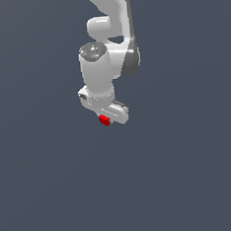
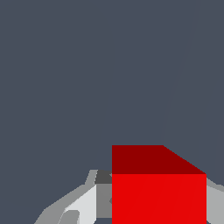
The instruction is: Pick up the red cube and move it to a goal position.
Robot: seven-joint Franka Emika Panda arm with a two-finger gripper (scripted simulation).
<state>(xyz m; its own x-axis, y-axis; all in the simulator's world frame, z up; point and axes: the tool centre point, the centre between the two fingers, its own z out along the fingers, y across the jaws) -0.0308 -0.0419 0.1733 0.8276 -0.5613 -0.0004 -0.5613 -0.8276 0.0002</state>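
The hand (image 1: 108,119) is closed on the red cube (image 1: 104,120), whose faces fill the space between the fingers (image 2: 83,205) in the wrist view. The cube sits at the fingertips, under the white arm (image 1: 101,69). No goal marker shows over the grey bench (image 1: 192,180). With so shallow a hold, a fast swing could probably slip the cube out.
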